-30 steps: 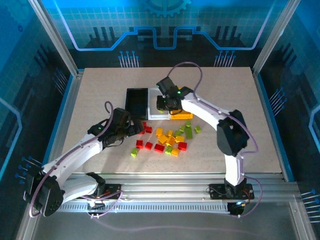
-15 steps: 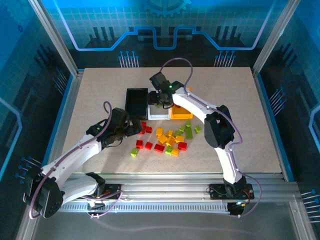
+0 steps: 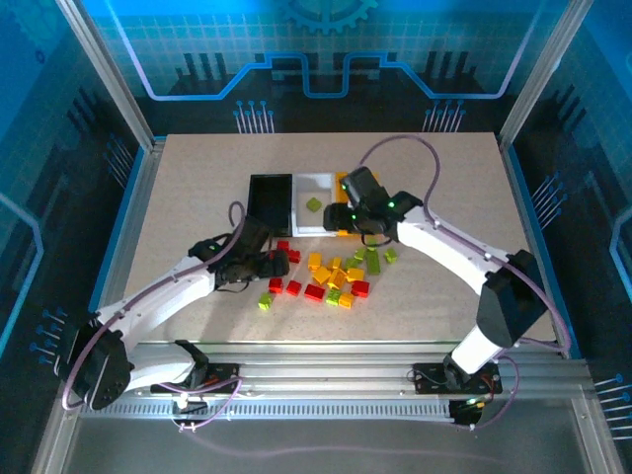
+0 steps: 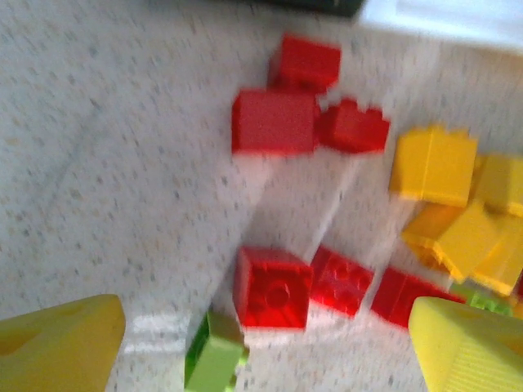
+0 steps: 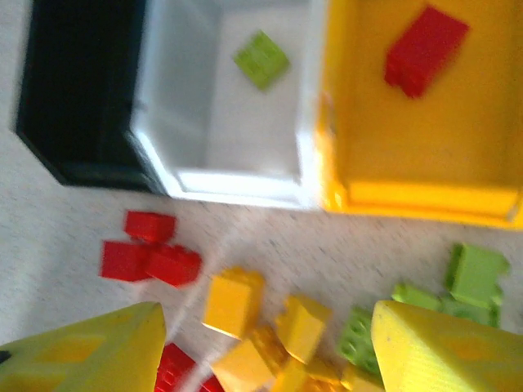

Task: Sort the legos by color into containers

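My left gripper (image 4: pixel 261 347) hung wide open & empty over a red lego (image 4: pixel 272 287), right gripper (image 5: pixel 265 351) open/empty too, so imo I had to straddle just that one w/o clipping the green lego (image 4: pixel 214 359).

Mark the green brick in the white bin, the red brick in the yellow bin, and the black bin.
green brick (image 5: pixel 261 59), right wrist view, top face.
red brick (image 5: pixel 425 51), right wrist view, top face.
black bin (image 5: pixel 78 82), right wrist view, bare inside.

We see a speckled beige table (image 3: pixel 197 168) mid-frame. Blue patterned panels (image 3: pixel 415 39) stand at top, aluminium rails (image 3: pixel 336 380) along the bottom.
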You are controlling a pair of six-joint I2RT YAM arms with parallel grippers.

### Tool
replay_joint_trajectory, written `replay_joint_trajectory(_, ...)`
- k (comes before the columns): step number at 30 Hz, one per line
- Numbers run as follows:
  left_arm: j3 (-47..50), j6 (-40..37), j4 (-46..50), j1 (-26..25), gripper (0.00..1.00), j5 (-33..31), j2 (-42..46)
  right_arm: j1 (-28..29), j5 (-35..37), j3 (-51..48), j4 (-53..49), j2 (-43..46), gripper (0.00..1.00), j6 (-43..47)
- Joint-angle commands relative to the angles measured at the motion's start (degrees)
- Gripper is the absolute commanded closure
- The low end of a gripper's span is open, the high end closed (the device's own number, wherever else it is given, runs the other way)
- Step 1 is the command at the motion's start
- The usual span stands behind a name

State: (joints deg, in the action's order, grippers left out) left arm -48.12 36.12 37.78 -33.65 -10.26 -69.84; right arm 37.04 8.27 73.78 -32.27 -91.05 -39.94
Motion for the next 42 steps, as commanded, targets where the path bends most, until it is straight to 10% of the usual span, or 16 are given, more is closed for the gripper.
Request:
replay_joint_trajectory(1, 0.65, 2.00, 7.74, -4.24, 0.08, -2.61, 0.65, -0.95, -0.03, -5.89, 1.24, 3.61, 0.31, -2.07)
replay_joint_trajectory(11, -3.65, 0.37, 2.81, -12.84, 0.15, -2.88, -2.42, -3.85, -0.28, -14.90, 3.71, 9.55, 0.31, -4.21)
replay_joint_trajectory(25, -22.37, -6.31, -7.34, -9.37, 0.24, -5.15, -31.78, -7.81, -0.07, -21.49, 1.78, 20.03, 0.31, -4.02)
replay_joint_trajectory(42, -21.49, -5.69, -10.27, -8.67, 0.55, -5.35, -37.86, -12.29, -1.80, -24.54, 0.98, 26.27, 0.31, -3.91)
